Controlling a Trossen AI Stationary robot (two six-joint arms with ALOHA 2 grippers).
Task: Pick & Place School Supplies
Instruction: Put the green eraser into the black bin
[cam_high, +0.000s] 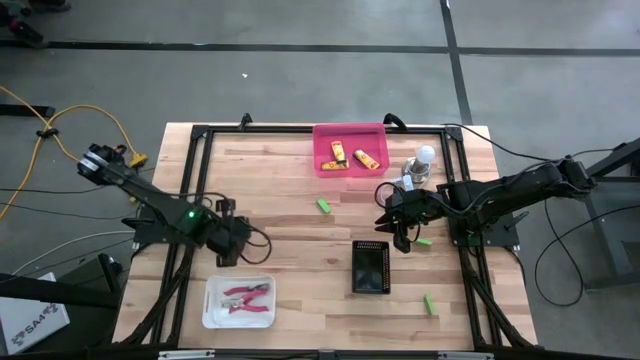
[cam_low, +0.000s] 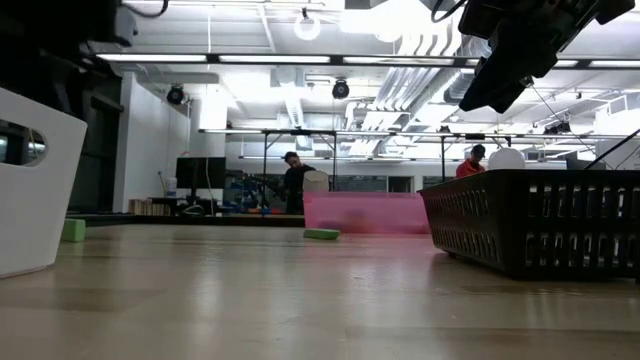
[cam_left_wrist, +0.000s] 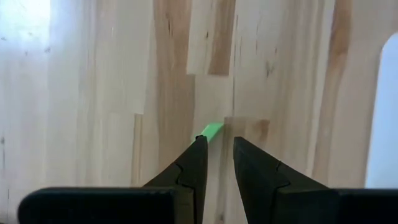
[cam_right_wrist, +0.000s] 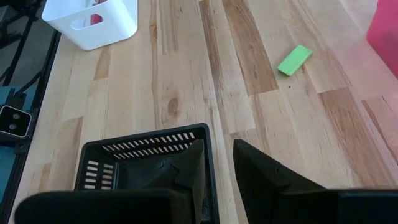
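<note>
My left gripper (cam_high: 240, 245) hangs over bare table just beyond the white tray (cam_high: 238, 300), where pink-handled pliers (cam_high: 245, 297) lie. Its fingers (cam_left_wrist: 221, 149) stand a little apart with nothing between them. A green block (cam_left_wrist: 211, 130) lies flat on the wood ahead of it. My right gripper (cam_high: 400, 238) hovers beside the far edge of the black basket (cam_high: 371, 267). Its fingers (cam_right_wrist: 219, 152) are slightly apart and empty. Yellow-orange pieces (cam_high: 352, 156) lie in the pink tray (cam_high: 322, 135). Three more green blocks (cam_high: 423, 241) (cam_high: 430, 303) lie flat on the table.
A white bulb-like object (cam_high: 425, 155) stands by the right arm at the far right. A black frame (cam_high: 200, 135) runs around the tabletop. Bare wood lies between the white tray and the basket. In the low view, people stand in the room behind the table.
</note>
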